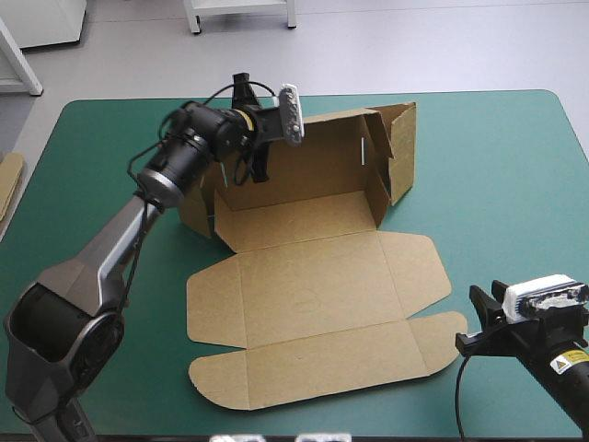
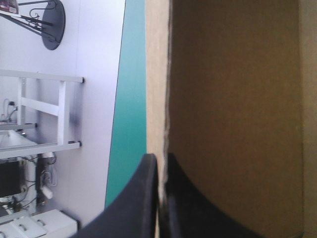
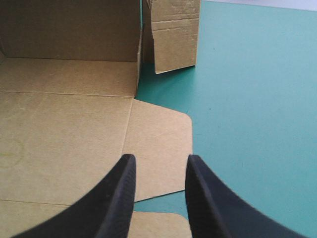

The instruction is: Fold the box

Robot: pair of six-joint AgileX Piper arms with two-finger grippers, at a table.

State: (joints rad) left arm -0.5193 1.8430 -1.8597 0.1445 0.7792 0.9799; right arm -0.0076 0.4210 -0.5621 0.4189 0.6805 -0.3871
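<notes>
While the left gripper point(image 2: 159, 156) pinches the top edge of the raised back wall point(image 1: 313, 161) of the box point(image 1: 313, 276) near its left end, fingers all but closed with the brown board between them, that wall stands upright; I judge this to be the point of the hold, steadying the wall so the sides can be tucked. The box sits mid-table, towards the far edge; its right side wall point(image 1: 377, 175) is up, with an end flap point(image 1: 402, 152) swung outward; its lid panel point(image 1: 313, 285) and rounded side flap point(image 3: 163, 144) lie flat on the teal-green cover point(image 1: 497, 184). The right gripper point(image 3: 158, 161) hovers at the near edge of that flap, fingers narrowly apart and holding nothing, probably lined up to take an edge; bare cover lies open to the right and beyond; an edge of more board point(image 1: 7, 180) shows at the table's left edge.
</notes>
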